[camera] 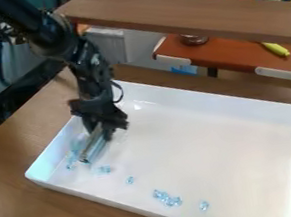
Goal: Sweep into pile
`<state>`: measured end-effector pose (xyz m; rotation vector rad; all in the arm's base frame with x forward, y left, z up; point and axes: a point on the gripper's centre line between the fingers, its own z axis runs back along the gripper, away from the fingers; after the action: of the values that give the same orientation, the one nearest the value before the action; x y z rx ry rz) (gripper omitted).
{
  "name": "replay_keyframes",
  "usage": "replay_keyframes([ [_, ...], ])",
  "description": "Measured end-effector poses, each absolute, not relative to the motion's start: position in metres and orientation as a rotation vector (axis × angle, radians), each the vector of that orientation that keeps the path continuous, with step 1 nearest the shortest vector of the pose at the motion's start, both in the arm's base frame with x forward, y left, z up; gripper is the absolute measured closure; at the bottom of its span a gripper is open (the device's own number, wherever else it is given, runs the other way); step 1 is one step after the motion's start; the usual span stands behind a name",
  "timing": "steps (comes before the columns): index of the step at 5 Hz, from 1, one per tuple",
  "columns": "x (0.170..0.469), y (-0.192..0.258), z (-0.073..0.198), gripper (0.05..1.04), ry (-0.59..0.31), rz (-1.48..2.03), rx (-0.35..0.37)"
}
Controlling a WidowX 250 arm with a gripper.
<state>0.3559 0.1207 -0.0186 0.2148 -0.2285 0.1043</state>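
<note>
Black jaws [101, 130] around silver-grey tool [94, 147]

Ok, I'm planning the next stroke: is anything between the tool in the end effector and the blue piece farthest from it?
Only more blue pieces: small bits, a single piece, then a cluster, roughly in line from the tool to that farthest piece. No other obstacle is visible.
</note>
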Motion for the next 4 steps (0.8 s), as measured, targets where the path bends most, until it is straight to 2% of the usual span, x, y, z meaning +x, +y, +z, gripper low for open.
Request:
replay_keyframes([
  [1,0.345,0.134,-0.016,0.707,-0.195,0.124,0.228],
  [2,0.326,0.122,-0.011,0.707,-0.137,0.166,0.114],
  [3,0.335,0.092,0.018,0.707,-0.212,0.232,-0.01],
  [4,0.34,0.044,0.035,0.707,-0.232,0.226,-0.111],
])
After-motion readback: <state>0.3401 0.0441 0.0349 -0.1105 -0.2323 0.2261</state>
